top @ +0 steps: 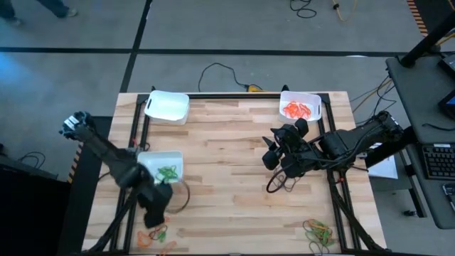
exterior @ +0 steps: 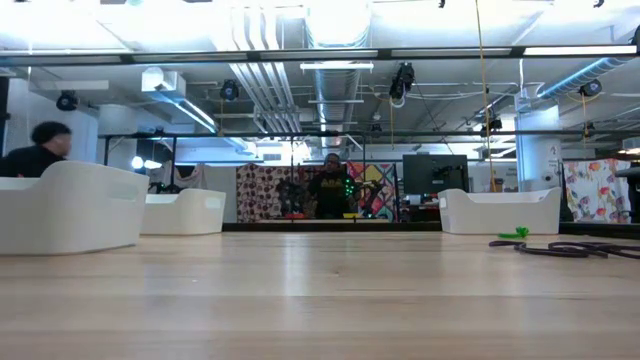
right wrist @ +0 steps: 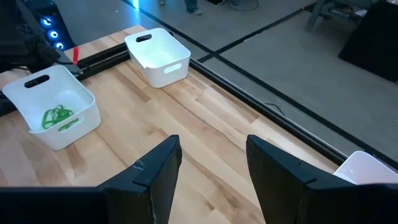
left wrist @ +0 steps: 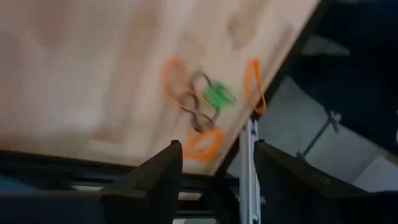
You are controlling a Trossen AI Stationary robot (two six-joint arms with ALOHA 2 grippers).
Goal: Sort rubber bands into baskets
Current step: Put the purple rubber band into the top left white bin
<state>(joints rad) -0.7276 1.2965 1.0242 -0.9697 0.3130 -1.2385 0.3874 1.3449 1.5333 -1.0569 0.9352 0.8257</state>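
Left gripper (left wrist: 214, 177): fingers parted, a clear gap between them, nothing held. It hangs above the table's (top: 234, 163) near-left corner, just on the near side of the green-band basket (top: 162, 165). Under it lies a loose cluster of rubber bands (left wrist: 199, 112): orange loops, one green, one dark, tangled and touching. One orange band (left wrist: 254, 86) sits right at the table edge, beside the black frame rail. A dark loop (top: 181, 195) of the arm's own cable hangs next to this gripper.

Right gripper (right wrist: 210, 171): fingers apart, empty, held over the wood right of table centre, on the near side of the orange-band basket (top: 300, 107).

Baskets, relative to the green-band basket: it stands at the left edge and holds green bands (right wrist: 56, 116). A second white basket (top: 168, 106) sits beyond it at the far-left corner; it looks empty. The orange-band basket sits well apart at the far-right corner, orange bands inside.

A second heap of mixed bands (top: 318, 231) lies at the near-right corner, close to the edge.

Open room: bare wood spans the table middle between the two arms and along the far edge between the two far baskets.
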